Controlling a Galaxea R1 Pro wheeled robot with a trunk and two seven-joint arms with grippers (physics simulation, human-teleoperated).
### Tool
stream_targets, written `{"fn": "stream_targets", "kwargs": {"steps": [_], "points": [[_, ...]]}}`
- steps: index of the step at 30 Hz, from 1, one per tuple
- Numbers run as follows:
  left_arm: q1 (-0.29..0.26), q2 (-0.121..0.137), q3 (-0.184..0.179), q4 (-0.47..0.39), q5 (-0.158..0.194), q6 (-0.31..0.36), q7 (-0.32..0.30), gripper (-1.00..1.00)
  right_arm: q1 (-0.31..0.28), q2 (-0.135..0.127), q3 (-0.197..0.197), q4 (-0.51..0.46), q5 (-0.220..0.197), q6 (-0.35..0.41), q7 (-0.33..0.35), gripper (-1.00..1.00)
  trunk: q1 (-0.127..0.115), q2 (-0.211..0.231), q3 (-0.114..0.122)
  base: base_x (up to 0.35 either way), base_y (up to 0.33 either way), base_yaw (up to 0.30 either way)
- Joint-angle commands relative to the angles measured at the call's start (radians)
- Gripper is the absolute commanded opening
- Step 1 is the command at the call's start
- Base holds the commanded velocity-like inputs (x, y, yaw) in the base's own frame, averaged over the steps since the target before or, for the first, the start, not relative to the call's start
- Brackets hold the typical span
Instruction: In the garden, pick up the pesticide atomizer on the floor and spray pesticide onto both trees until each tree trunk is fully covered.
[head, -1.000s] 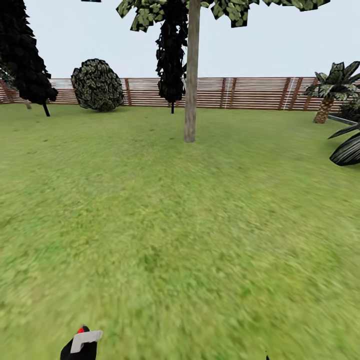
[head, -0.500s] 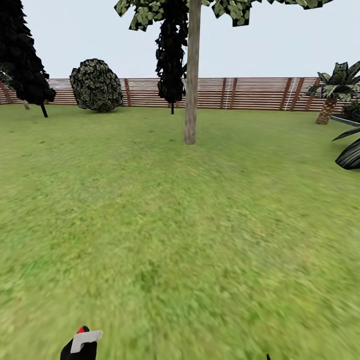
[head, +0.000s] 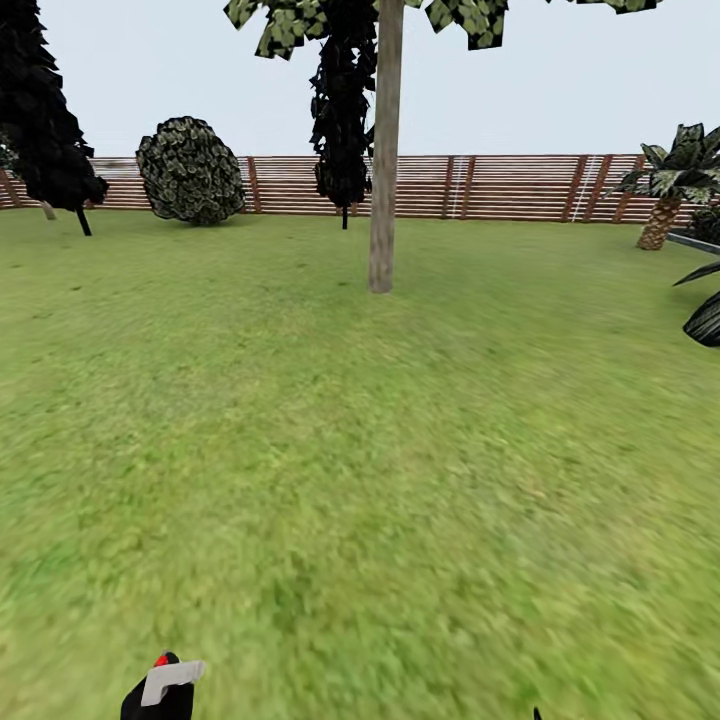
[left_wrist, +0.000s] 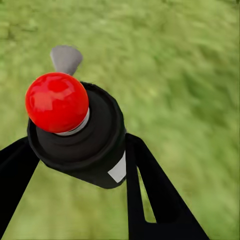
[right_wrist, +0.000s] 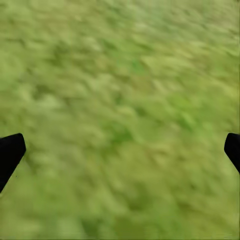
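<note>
The left gripper (left_wrist: 80, 165) has its fingers (left_wrist: 150, 190) closed around the pesticide atomizer (left_wrist: 75, 135), whose red button faces the wrist camera; in the head view the atomizer (head: 162, 662) sits low at the left edge. The right gripper (right_wrist: 120, 150) hangs over grass with its fingers spread wide and holding nothing. 1 tree trunk (head: 383, 150) stands well ahead across the lawn (head: 360, 450), in front of the fence (head: 500, 187). The step looks like the approach: driving straight at the trunk, stopping near it, then raising the nozzle level with the bark before spraying should work best.
</note>
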Motion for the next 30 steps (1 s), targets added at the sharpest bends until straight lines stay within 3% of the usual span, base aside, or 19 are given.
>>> {"fn": "stream_targets", "kwargs": {"steps": [1,30], "points": [[-0.001,0.000,0.004,0.001,-0.007,-0.004,0.001,-1.00,-0.001,0.001,-0.005,0.001,0.010,-0.003,0.000,1.00,0.000,0.000,-0.001,0.338,0.000,0.000],[-0.001,0.000,0.004,0.000,-0.007,-0.004,0.001,-1.00,-0.001,0.000,-0.003,0.001,0.010,-0.003,0.001,1.00,0.000,0.000,-0.001,0.338,0.000,0.000]]}}
